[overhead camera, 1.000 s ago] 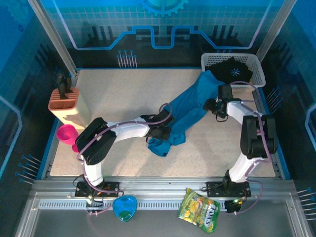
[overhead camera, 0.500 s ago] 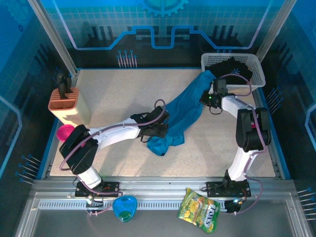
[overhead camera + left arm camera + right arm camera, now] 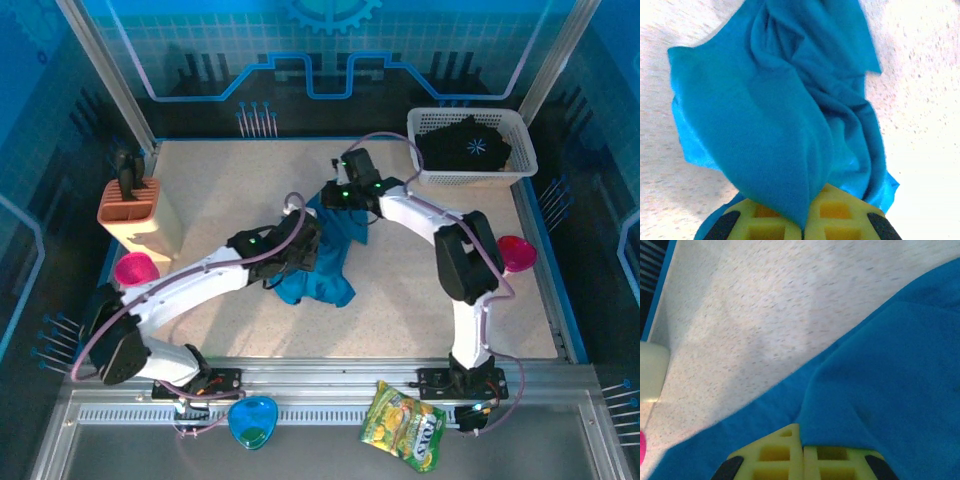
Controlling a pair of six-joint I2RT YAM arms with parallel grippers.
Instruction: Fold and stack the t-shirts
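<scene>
The teal t-shirt (image 3: 318,286) is seen bunched on the table (image 3: 230,180), well to the near-left of the white basket (image 3: 470,180). Its cloth is clamped between the closed fingers of the left gripper (image 3: 803,226). Another fold is pinched tight by the right gripper (image 3: 802,442), on the heap's basket side. The black t-shirt (image 3: 460,140) is seen lying inside the basket.

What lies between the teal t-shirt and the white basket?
Top view: bare tabletop, crossed by the right arm, between teal t-shirt and white basket.
</scene>
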